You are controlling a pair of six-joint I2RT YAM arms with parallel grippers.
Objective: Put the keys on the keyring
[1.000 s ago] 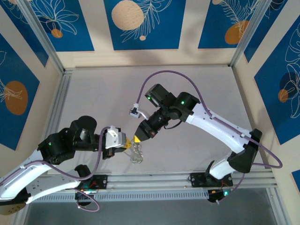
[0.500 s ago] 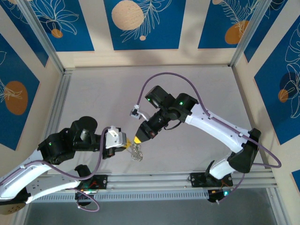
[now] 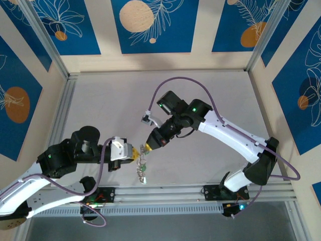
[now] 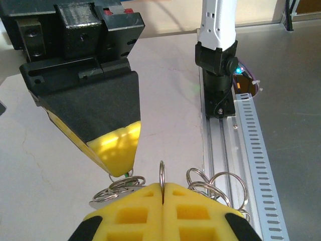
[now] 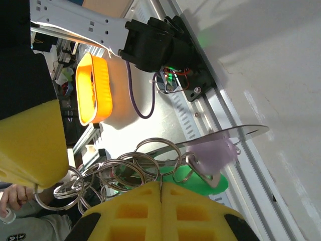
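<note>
My left gripper (image 3: 136, 154) is shut on a thin silvery keyring (image 4: 161, 173), seen edge-on and standing up out of the seam between its yellow fingers (image 4: 130, 211). More linked rings (image 4: 220, 183) bunch to either side. My right gripper (image 3: 145, 147) meets it tip to tip and is shut on a ring (image 5: 160, 182) of the same bunch. The keys hang there: one with a lilac head (image 5: 213, 153) and a silver blade, one with a green head (image 5: 200, 182). The bunch (image 3: 141, 169) dangles below both grippers, above the table.
The slotted metal rail (image 4: 251, 150) runs along the table's near edge, with the right arm's base (image 4: 218, 85) bolted on it. An orange object (image 5: 93, 88) lies off the table beyond the rail. Purple cables loop over both arms.
The bunch of rings and keys now hangs lower and more stretched out below the grippers. My right gripper has shifted slightly down; both stay shut.
</note>
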